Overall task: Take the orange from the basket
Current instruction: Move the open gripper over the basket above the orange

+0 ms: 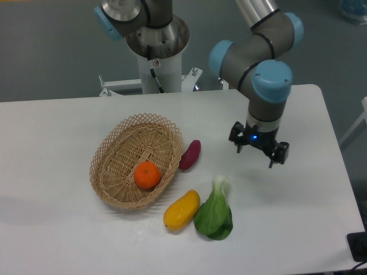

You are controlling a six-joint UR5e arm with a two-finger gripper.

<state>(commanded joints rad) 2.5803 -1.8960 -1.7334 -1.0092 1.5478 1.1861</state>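
A small round bright orange (148,175) lies in the lower part of the oval wicker basket (118,150), left of the table's middle. My gripper (257,153) hangs above the table well to the right of the basket, beyond the purple vegetable. Its two dark fingers stand apart with nothing between them, so it is open.
A purple sweet potato (190,154) leans against the basket's right rim. A yellow mango-like fruit (182,210) and a green bok choy (215,211) lie in front of the basket. The robot's base column (156,51) stands behind the table.
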